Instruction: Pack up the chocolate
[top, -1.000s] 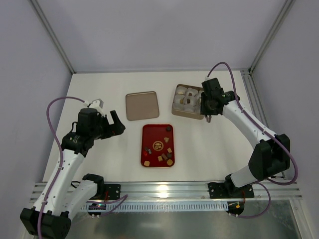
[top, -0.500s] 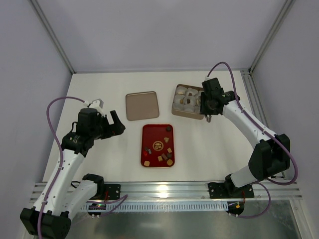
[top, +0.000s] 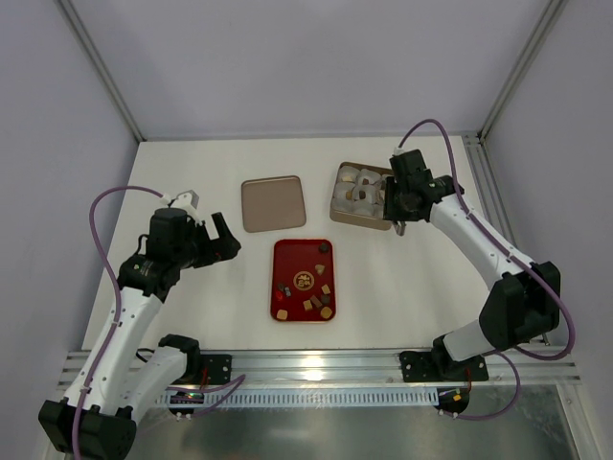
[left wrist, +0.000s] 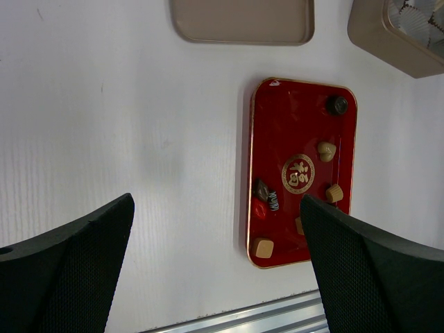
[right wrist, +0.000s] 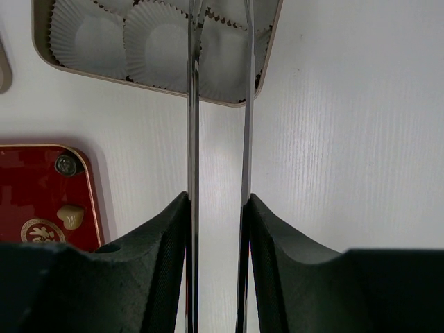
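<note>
Right gripper, slim blades narrowly parted, hold undeterminable, should centre over a white crinkled paper cup in the tan tin; left gripper gapes, empty.

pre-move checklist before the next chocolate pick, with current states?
1. left tool open and empty: ok.
2. right tool empty: cannot tell, its tips run off the wrist view.
3. chocolate on tray to pick: ok, several pieces.
4. free cups in tin: ok.
5. lid off, apart from tin: ok.
6. left tool above a piece: not ok, it hangs beside the tray.
</note>
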Robot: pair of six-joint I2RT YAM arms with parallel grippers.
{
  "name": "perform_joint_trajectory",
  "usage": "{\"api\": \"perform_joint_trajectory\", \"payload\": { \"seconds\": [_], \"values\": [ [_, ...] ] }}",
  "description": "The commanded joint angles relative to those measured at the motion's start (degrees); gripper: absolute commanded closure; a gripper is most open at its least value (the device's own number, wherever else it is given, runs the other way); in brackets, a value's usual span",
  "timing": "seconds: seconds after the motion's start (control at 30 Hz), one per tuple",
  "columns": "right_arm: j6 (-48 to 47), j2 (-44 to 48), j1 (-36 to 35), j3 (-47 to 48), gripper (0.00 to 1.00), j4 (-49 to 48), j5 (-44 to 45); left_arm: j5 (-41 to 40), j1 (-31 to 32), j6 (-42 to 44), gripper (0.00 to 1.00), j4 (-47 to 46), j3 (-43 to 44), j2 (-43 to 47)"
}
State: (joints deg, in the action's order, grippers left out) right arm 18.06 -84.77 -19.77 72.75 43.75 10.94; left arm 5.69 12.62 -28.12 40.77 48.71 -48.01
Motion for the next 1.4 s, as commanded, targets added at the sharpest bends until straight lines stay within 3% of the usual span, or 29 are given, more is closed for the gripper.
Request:
{"api": "perform_joint_trajectory", "payload": {
  "seconds": [0.0, 0.2, 0.37, 0.57, 0.77, 1.0, 1.37],
  "values": [
    [-0.3, 5.0, -1.4, 0.1, 0.6, -1.6, -2.5, 0.4, 0.1, -0.2, 0.0, -1.0, 0.0, -0.2],
    [0.9, 9.2, -8.7, -1.8, 0.6, -0.3, -3.3, 0.2, 0.2, -0.2, 0.0, -1.0, 0.0, -0.2],
    [3.5, 11.5, -20.6, -3.7, 0.6, 1.4, -4.0, -0.1, 0.1, -0.2, 0.0, -1.0, 0.0, -0.2],
    [8.6, 10.2, -34.5, -4.5, 0.61, 1.9, -4.2, -0.3, 0.1, -0.3, 0.0, -0.8, 0.0, -0.2],
    [11.6, 7.4, -43.6, -4.5, 0.61, 1.7, -3.7, -0.2, 0.1, -0.4, 0.0, -0.9, 0.0, -0.2],
    [12.5, 4.0, -49.0, -3.0, 0.61, 2.8, -3.8, -0.2, 0.2, -0.3, 0.0, -0.9, 0.0, -0.2],
    [13.3, 2.1, -51.9, -2.1, 0.61, 3.2, -3.7, -0.2, 0.1, -0.3, 0.0, -0.9, -0.1, -0.2]
  ]
}}
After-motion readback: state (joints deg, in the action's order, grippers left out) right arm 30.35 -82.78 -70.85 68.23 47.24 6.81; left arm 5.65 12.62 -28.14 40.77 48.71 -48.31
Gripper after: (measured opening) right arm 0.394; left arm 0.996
